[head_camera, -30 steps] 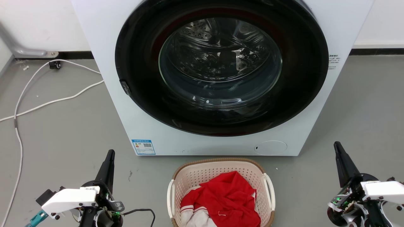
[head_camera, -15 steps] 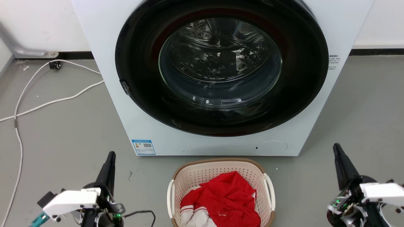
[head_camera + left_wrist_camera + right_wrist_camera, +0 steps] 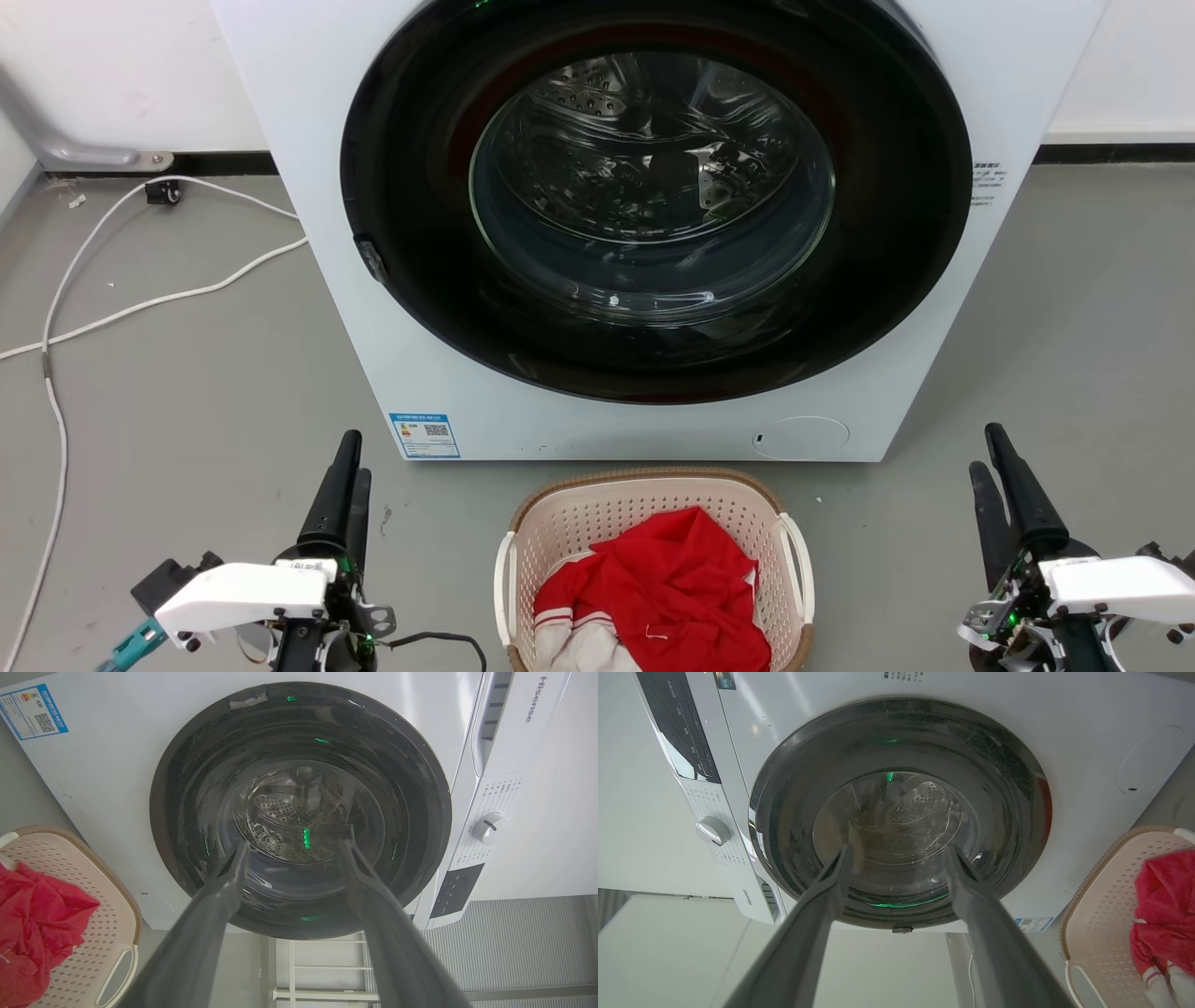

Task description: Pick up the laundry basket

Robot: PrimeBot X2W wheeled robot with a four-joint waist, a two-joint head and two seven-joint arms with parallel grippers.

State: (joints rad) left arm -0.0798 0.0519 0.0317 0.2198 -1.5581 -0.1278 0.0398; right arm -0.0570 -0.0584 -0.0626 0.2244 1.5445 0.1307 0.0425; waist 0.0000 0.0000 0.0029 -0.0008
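We judge the cream perforated plastic laundry basket [image 3: 597, 511] light, stiff, liftable by white side handles [image 3: 504, 583]; left end effector [image 3: 357, 455], right end effector [image 3: 985, 446] spread, empty.

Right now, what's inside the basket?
The laundry basket holds a crumpled red garment with a white, red-striped part at the near end. Anything underneath the cloth is hidden.
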